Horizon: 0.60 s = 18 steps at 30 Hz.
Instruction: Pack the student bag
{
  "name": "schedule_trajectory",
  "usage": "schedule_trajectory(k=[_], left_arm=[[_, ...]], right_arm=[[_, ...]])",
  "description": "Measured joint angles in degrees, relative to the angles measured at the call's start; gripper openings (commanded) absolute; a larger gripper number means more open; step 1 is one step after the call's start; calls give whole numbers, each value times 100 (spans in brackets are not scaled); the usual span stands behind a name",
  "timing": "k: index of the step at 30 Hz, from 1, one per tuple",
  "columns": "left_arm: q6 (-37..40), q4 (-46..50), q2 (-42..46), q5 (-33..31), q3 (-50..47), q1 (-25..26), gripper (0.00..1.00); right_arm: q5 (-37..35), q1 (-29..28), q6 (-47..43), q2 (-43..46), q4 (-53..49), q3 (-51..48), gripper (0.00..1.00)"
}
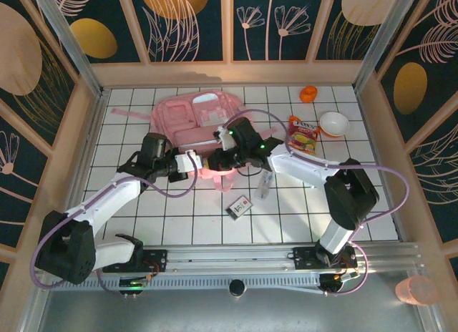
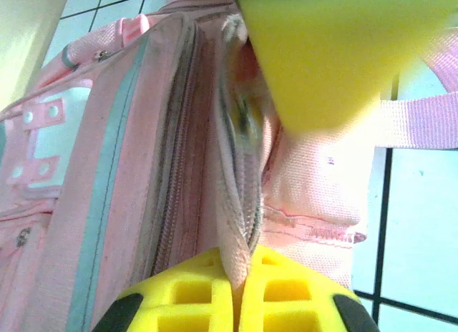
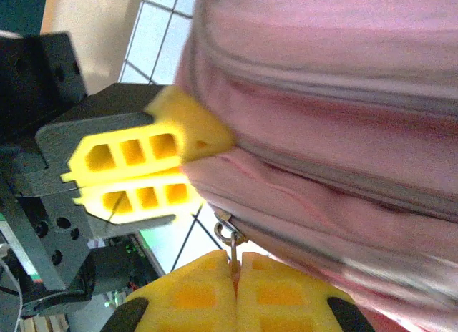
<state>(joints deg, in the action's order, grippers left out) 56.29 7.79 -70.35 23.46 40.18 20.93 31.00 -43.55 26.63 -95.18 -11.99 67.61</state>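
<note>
Top external view: the student bag [image 1: 193, 117] lies flat near the far edge of the table [image 1: 143, 217], a little left of the middle. It is soft, limp fabric and probably light, so it will sag and fold when pulled; the firm places to hold are the seams and the zip. The left gripper [image 2: 240, 275] is closed on the fabric rim beside the zip. The right gripper [image 3: 235, 271] pinches the metal zip pull [image 3: 226, 230].
</note>
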Motion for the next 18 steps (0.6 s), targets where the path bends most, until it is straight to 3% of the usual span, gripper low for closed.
schedule_trajectory(k=[4, 9, 10, 13, 14, 18], left_arm=[[114, -109, 278, -127, -131, -59, 0], [177, -105, 374, -149, -177, -79, 0], [177, -79, 374, -144, -179, -85, 6], [125, 116, 389, -20, -144, -127, 40], [66, 267, 391, 74, -90, -160, 47], [-382, 667, 393, 680, 356, -151, 60]], right_arm=[[52, 527, -249, 424, -247, -352, 0], [103, 708, -535, 514, -354, -479, 0], [103, 699, -560, 514, -356, -479, 0], [101, 599, -570, 514, -341, -479, 0], [96, 549, -551, 514, -339, -479, 0], [46, 249, -415, 507, -275, -479, 0]])
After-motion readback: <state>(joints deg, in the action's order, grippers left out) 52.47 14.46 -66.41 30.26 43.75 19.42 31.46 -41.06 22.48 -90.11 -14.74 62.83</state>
